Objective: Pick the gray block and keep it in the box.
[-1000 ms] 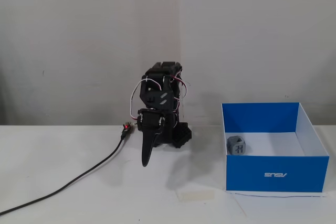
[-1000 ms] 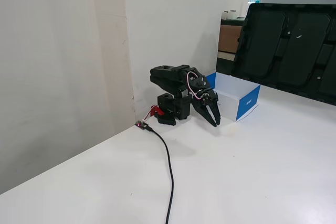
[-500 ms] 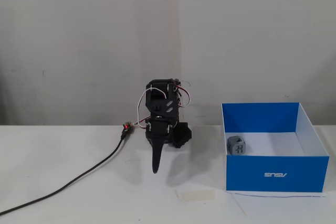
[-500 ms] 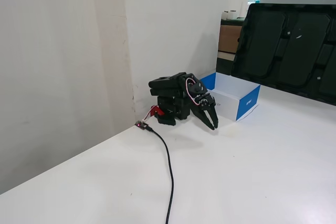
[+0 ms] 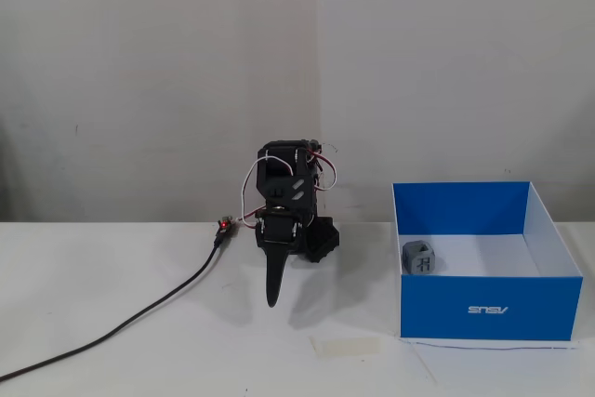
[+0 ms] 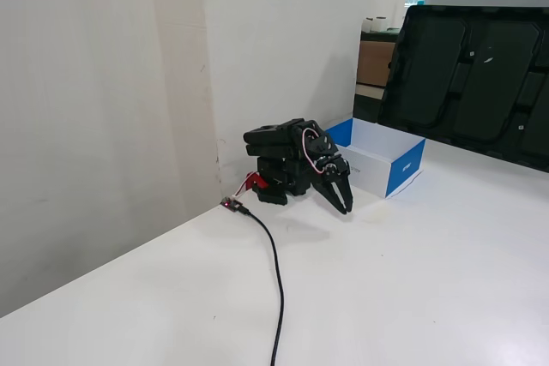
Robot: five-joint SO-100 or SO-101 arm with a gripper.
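Evidently the job is all but finished: the gray block (image 5: 420, 258) sits inside the box (image 5: 483, 309), on the white floor in the near-left corner as a fixed view shows it, tucked against the blue front wall and close to the left wall. It lies low there, as something let go from just above the rim would, though that is only my reading of its place. In the other fixed view the box (image 6: 403, 169) shows only its walls and some of its interior; the block is hidden there.

The arm is folded down over its base at about nine o'clock from the box, well apart from it, in what looks like a rest pose. The gripper (image 5: 273, 297) points down at the table (image 5: 139, 276), its tip near the surface; whether it touches I cannot tell. In the side-on fixed view the gripper (image 6: 344, 205) has its two fingers drawn together into one dark wedge with nothing between them, so it looks closed and empty.

A black cable (image 5: 139, 316) trails from the base toward seven o'clock, clear of the box. A strip of pale tape (image 5: 346, 346) lies on the table at about eight o'clock from the box's front corner, perhaps a position mark.
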